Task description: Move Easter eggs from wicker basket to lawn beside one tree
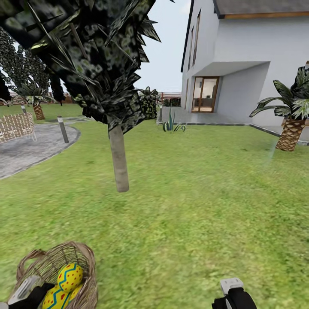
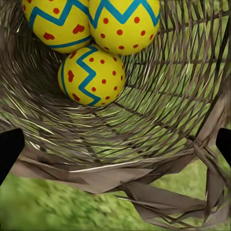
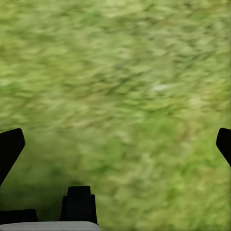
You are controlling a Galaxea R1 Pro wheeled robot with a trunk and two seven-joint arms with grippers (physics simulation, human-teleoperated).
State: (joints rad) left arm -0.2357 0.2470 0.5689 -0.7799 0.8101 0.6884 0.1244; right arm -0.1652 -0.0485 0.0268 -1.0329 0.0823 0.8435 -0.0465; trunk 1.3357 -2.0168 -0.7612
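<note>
At lower left of the head view, the round brown woven wicker basket point(image 1: 64, 266) is held tilted above the mottled green lawn point(image 1: 193, 206), three yellow Easter eggs with blue zigzags and red dots point(image 2: 91, 74) pooled inside; the tilt likely eases access. The left hand point(image 2: 115, 144), spread wide, is at the rim, eggs just ahead of it. The pale straight-trunked tree point(image 1: 119, 159) stands beyond. At right, the right hand point(image 3: 115, 144), also wide and empty, hangs over grass.
</note>
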